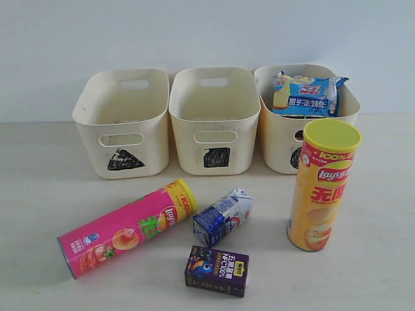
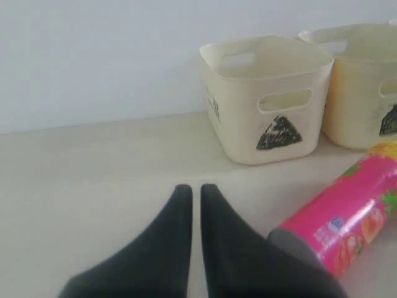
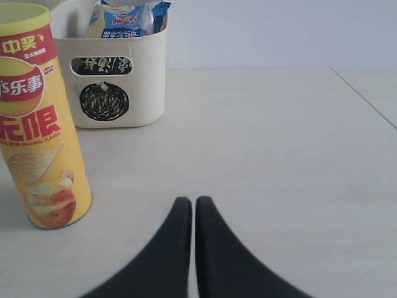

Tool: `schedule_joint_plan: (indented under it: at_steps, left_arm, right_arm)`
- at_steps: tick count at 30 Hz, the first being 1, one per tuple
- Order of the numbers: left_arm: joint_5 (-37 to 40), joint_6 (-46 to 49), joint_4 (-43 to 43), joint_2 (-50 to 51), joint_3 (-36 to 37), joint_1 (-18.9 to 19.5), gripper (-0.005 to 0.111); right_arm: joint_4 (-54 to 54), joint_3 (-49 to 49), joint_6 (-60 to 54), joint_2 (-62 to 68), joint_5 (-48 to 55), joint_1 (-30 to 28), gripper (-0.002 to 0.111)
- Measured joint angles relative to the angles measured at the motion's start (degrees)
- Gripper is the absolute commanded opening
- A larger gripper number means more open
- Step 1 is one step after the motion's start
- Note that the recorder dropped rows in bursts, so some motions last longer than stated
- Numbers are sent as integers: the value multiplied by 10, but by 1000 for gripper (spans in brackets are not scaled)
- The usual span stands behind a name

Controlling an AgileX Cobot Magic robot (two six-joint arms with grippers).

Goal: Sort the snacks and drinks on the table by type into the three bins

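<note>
Three cream bins stand in a row at the back: triangle bin (image 1: 120,123), square bin (image 1: 214,120), circle bin (image 1: 280,139). A blue-white crinkly bag (image 1: 305,94) lies in the circle bin; the orange bag is hidden. The yellow chip tube (image 1: 323,184) stands upright before that bin. The pink chip tube (image 1: 126,228) lies on its side. Beside it lie the blue-and-white carton (image 1: 224,216) and the dark purple carton (image 1: 217,270). My left gripper (image 2: 193,189) is shut and empty, beside the pink tube (image 2: 347,220). My right gripper (image 3: 193,202) is shut and empty, apart from the yellow tube (image 3: 38,118).
The pale table (image 1: 39,194) meets a white wall behind the bins. A seam in the tabletop (image 3: 366,99) runs off to one side in the right wrist view. Neither arm shows in the exterior view.
</note>
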Motion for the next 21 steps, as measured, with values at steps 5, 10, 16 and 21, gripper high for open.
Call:
schedule_joint_plan:
  at_steps: [5,10,16,21]
  left_arm:
    - [-112,-76,-54,0,0,0,4]
    - [-256,-154,-59,-1,0,0,4]
    - [-375,-196,-60,11,-21,0,4]
    - [-374,-198,-56,86,-87,0,4]
  right_arm:
    - [-3,0,0,0,0,0,0]
    - [-4,0,0,0,0,0,0]
    - [-4,0,0,0,0,0,0]
    - [-4,0,0,0,0,0,0]
